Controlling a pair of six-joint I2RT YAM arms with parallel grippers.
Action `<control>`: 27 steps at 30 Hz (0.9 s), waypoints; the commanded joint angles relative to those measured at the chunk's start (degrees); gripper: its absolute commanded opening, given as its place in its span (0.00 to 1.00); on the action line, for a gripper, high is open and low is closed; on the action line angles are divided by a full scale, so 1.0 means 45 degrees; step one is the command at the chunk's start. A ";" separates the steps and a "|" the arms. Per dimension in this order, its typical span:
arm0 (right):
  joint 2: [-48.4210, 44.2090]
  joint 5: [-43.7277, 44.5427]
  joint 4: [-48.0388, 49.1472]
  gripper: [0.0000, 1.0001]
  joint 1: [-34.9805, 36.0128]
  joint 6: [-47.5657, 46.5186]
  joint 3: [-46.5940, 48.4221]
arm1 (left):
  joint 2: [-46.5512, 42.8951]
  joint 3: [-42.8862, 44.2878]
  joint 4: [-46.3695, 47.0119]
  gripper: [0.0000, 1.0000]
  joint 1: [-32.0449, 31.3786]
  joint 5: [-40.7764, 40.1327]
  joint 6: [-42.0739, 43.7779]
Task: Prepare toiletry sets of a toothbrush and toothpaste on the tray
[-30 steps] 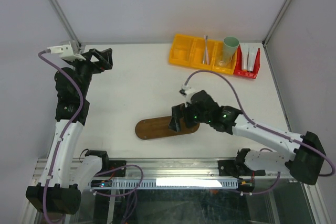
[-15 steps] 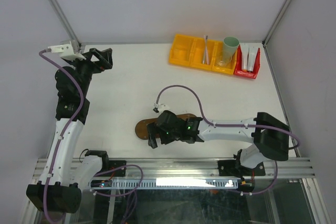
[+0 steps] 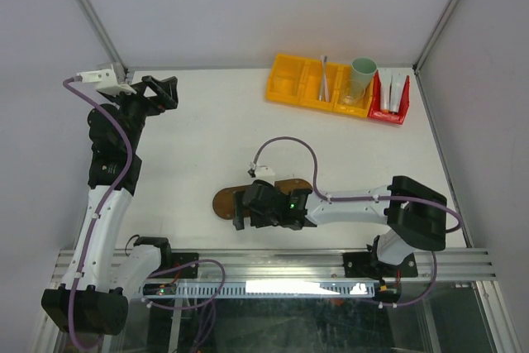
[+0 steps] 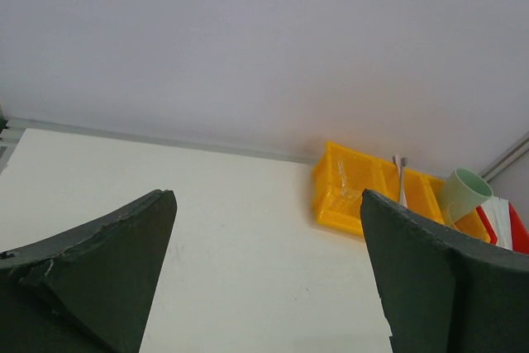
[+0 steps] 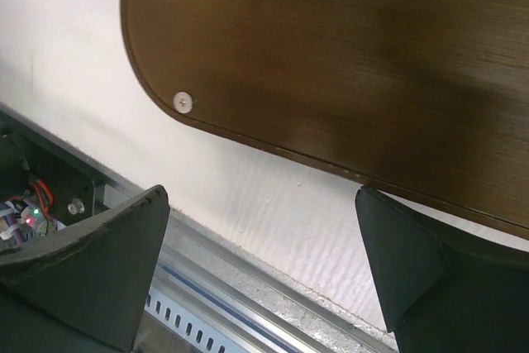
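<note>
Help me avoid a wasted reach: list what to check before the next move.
1. Visible part of the tray is bare: ok.
2. Tray surface hidden under the right arm: cannot tell.
3. The right jaws are open and empty, over the tray's near edge: ok.
4. The left jaws are open and empty, raised at the far left: ok.
5. A toothbrush is waiting in the yellow bin: ok.
6. The white tubes are waiting in the red bin: ok.

right claw [image 3: 241,214] swung leftward, from right end of the tray [image 3: 221,201] to its left end
</note>
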 commanded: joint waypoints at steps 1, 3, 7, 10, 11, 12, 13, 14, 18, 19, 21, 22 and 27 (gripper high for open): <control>-0.0666 0.1326 -0.0066 1.00 0.0052 0.0822 -0.0131 | -0.0018 0.0586 0.0113 0.99 0.0127 0.0220 -0.0143; -0.0709 0.1436 -0.0320 1.00 0.0051 0.0871 -0.0053 | -0.0034 0.0613 0.0111 0.99 0.0133 0.0354 -0.0192; -0.0872 0.1434 -0.0427 1.00 0.0047 0.1066 -0.0262 | 0.0042 0.0608 0.0111 0.99 0.0129 0.0481 -0.0283; -0.1050 0.1469 -0.0221 1.00 0.0046 0.1049 -0.0605 | -0.0003 0.0609 0.0110 0.99 0.0129 0.0433 -0.0269; -0.1084 0.1537 -0.0202 1.00 0.0009 0.0990 -0.0646 | -0.0031 0.0613 0.0111 0.99 0.0127 0.0434 -0.0284; -0.1106 0.1612 -0.0199 1.00 -0.0045 0.0938 -0.0648 | -0.0044 0.0613 0.0111 0.99 0.0126 0.0453 -0.0276; -0.1097 0.1697 -0.0148 1.00 -0.0095 0.0861 -0.0632 | -0.0067 0.0603 0.0111 0.99 0.0134 0.0443 -0.0285; -0.1041 0.1769 -0.0024 1.00 -0.0163 0.0771 -0.0629 | -0.0070 0.0612 0.0111 0.99 0.0127 0.0427 -0.0272; -0.0660 0.1803 0.0118 1.00 -0.0617 0.0458 -0.0329 | -0.0055 0.0572 0.0108 0.99 0.0129 0.0261 -0.0197; -0.0559 0.1779 0.0124 1.00 -0.0741 0.0349 -0.0230 | -0.0030 0.0564 0.0111 0.99 0.0134 0.0258 -0.0182; -0.0438 0.1803 0.0133 1.00 -0.0998 0.0153 -0.0085 | -0.0031 0.0574 0.0110 0.99 0.0137 0.0244 -0.0176; -0.0380 0.1770 0.0174 1.00 -0.1172 0.0089 -0.0024 | -0.0046 0.0592 0.0108 0.99 0.0130 0.0288 -0.0172; 0.0342 0.1722 0.0574 1.00 -0.1394 -0.0351 0.0565 | -0.0135 0.0615 0.0094 0.99 0.0130 0.0209 -0.0149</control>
